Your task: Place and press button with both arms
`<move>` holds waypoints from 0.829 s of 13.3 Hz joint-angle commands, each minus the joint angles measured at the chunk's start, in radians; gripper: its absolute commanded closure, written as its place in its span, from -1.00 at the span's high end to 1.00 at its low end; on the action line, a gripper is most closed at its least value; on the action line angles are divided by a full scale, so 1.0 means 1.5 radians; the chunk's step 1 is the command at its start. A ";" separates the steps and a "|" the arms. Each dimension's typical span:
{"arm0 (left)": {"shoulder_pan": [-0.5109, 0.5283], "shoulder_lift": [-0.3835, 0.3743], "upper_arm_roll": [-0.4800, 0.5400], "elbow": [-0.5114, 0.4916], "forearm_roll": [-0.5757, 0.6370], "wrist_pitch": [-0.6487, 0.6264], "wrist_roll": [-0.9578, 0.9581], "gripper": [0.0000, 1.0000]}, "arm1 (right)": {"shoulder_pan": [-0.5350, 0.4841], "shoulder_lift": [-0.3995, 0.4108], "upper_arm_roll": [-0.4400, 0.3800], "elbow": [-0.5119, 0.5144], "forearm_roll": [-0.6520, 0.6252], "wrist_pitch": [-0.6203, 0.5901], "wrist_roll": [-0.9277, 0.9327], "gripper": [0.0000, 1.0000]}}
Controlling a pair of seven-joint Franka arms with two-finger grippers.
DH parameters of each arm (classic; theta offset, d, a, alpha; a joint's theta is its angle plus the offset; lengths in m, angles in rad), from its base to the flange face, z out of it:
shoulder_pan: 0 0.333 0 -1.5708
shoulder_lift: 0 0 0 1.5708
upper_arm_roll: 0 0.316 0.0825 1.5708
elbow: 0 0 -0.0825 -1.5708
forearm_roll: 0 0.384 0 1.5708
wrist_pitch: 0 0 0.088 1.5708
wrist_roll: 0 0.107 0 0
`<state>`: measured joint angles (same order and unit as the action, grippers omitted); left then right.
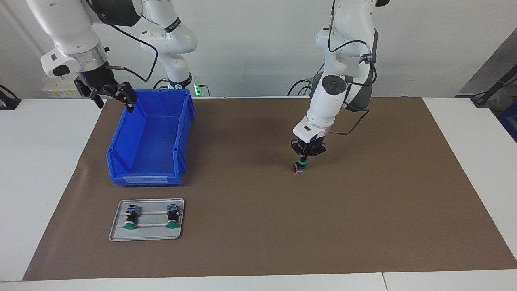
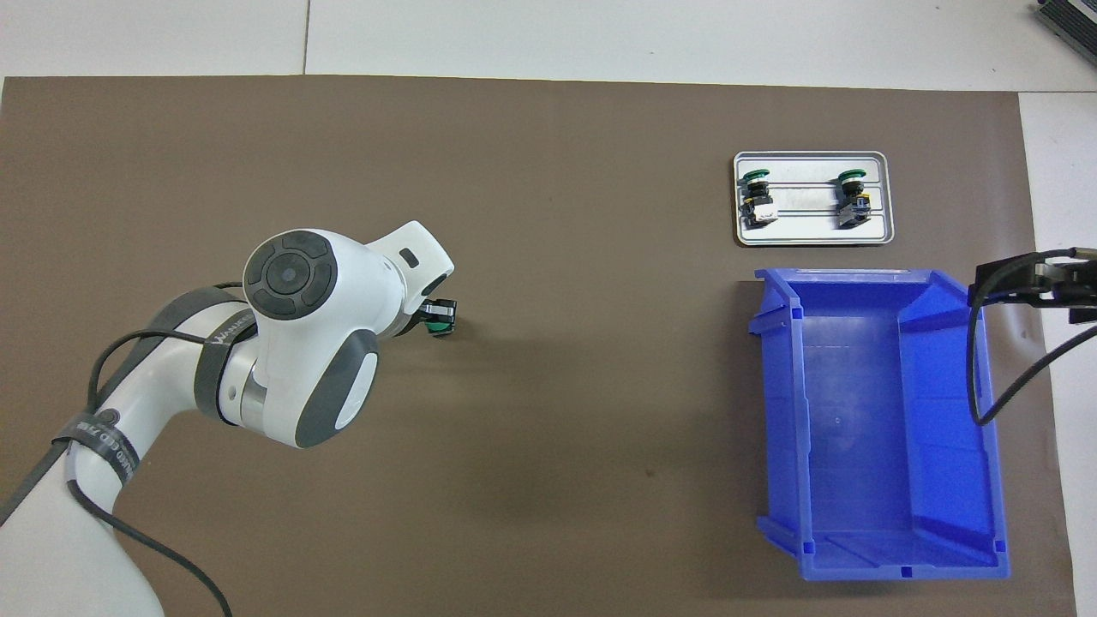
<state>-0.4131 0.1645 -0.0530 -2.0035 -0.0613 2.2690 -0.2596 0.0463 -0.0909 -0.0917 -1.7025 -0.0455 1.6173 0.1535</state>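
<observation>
A button (image 1: 300,167) with a green cap is held upright above the brown mat (image 1: 258,226), toward the left arm's end of the table. My left gripper (image 1: 305,158) points straight down, shut, with its fingertips holding the button. From overhead the left arm's wrist covers most of that gripper, and only the fingertips and the button (image 2: 440,316) peek out beside it. My right gripper (image 1: 107,93) hangs open and empty in the air above the rim of the blue bin (image 1: 121,139); it also shows in the overhead view (image 2: 1028,287).
A grey metal tray (image 1: 117,226) lies on the mat farther from the robots than the blue bin (image 2: 782,411). Two more green-capped buttons (image 1: 130,218) (image 1: 173,216) lie on their sides in it. The bin holds nothing visible.
</observation>
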 commanded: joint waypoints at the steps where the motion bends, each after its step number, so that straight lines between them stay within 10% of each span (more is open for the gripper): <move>1: -0.001 0.001 0.009 0.051 0.015 -0.051 -0.007 -1.00 | -0.004 -0.015 0.000 -0.016 0.002 -0.002 -0.014 1.00; 8: 0.107 0.000 0.011 0.221 0.016 -0.219 0.017 -1.00 | 0.014 -0.006 0.006 -0.014 0.007 0.004 -0.008 1.00; 11: 0.170 -0.029 0.014 0.236 0.017 -0.281 0.101 -0.67 | 0.097 0.020 0.007 -0.012 0.020 0.056 0.069 1.00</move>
<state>-0.2098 0.1526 -0.0250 -1.6620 -0.0551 1.9174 -0.1657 0.1196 -0.0774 -0.0841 -1.7075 -0.0243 1.6461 0.1823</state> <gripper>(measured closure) 0.938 0.000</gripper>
